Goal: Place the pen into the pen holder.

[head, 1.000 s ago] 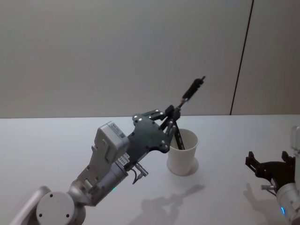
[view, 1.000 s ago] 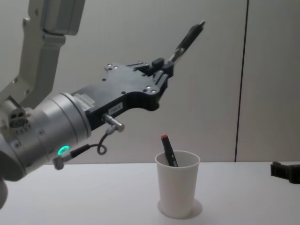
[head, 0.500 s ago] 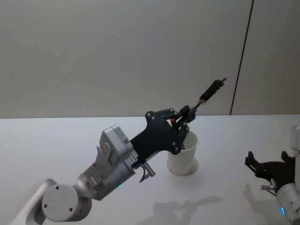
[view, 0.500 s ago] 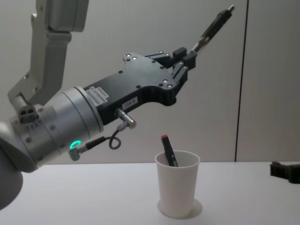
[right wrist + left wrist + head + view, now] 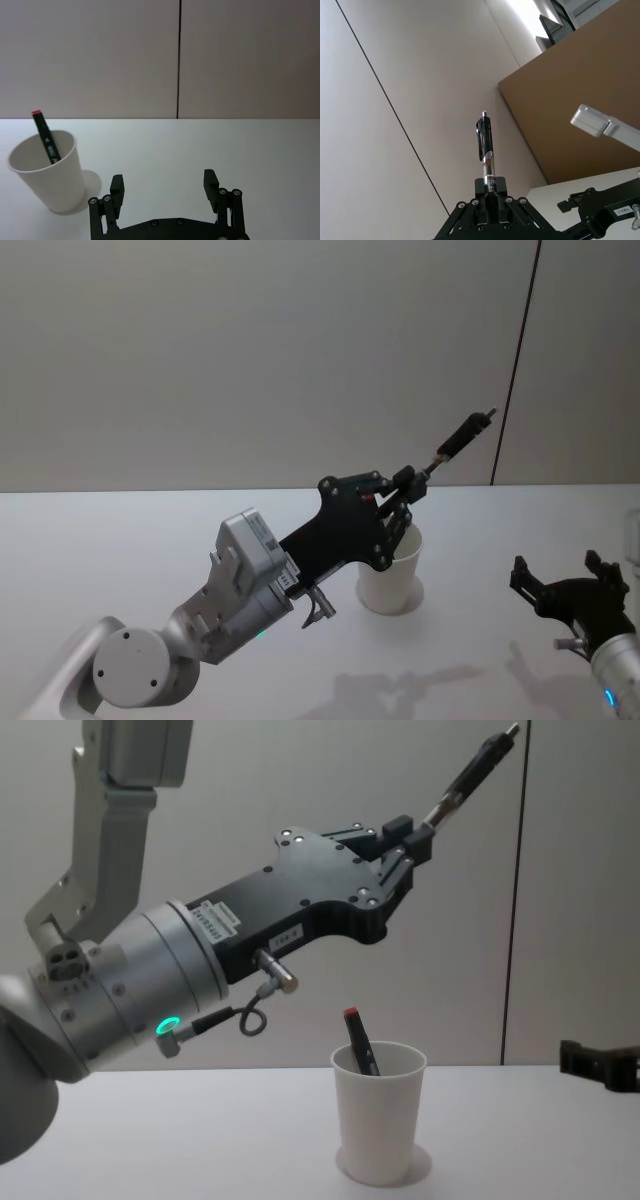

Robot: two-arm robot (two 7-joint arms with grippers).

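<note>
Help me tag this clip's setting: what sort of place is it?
Probably a robot lab: bare white table, plain panelled wall, the left gripper holding a pen above the pen holder, the right gripper idle at the table's right.

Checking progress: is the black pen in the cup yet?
Out. The left gripper grips the pen, tilted, well above the pen holder.

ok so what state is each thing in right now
left gripper: shut on the pen, raised higher than the pen holder
pen: gripped at one end, tilted up and away, not yet in the pen holder
pen holder: upright on the table, open top
red-capped marker: leaning inside the pen holder
right gripper: open, empty, low over the table on the right
</note>
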